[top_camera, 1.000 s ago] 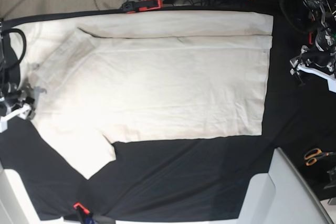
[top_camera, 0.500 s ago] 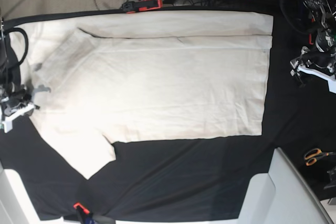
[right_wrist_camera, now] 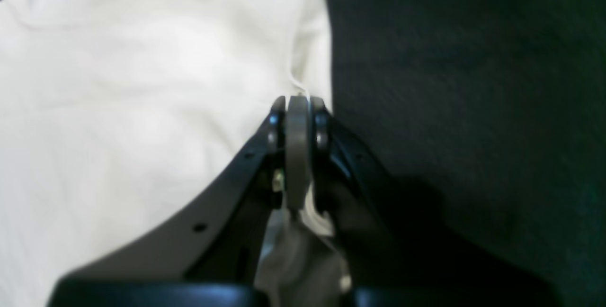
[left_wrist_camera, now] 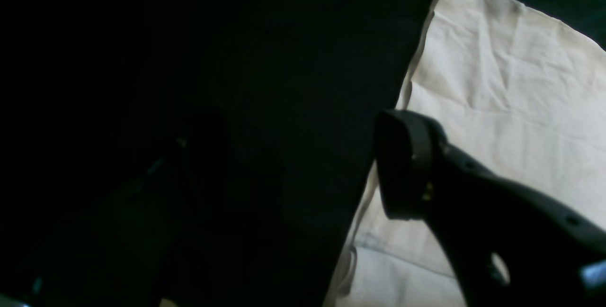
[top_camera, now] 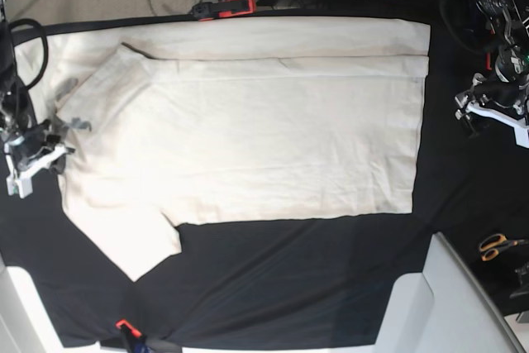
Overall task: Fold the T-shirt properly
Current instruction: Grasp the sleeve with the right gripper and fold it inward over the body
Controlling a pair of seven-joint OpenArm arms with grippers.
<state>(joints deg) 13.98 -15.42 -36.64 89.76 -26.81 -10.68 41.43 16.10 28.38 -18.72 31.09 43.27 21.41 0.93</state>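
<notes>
Bench [top_camera: 248, 287], base view, near to far. Nearest the viewer, a sleeve of the T-shirt [top_camera: 231, 130] extends as a blunt, tapering flap over the matte black cloth covering the bench. The T-shirt is cream, soft and thin, with fine wrinkles; its main panel forms a broad, nearly rectangular sheet between the two pairs of jaws. The right jaws [right_wrist_camera: 305, 103] are closed on the side edge of the T-shirt, a narrow ridge of fabric pinched between the dark, slender fingertips; loose cloth spreads to one side of them and black cloth lies to the other. The right arm reaches in from its own side, jaws directed inward. The left jaws [left_wrist_camera: 303, 165] stand wide apart with no fabric between them, over black cloth beyond the opposite edge of the T-shirt; their arm comes down from the far corner. Nearer than the left jaws lie scissors [top_camera: 493, 246] with orange handles. Farthest, a straight folded band of T-shirt runs crosswise, its layered edge casting a thin line.
</notes>
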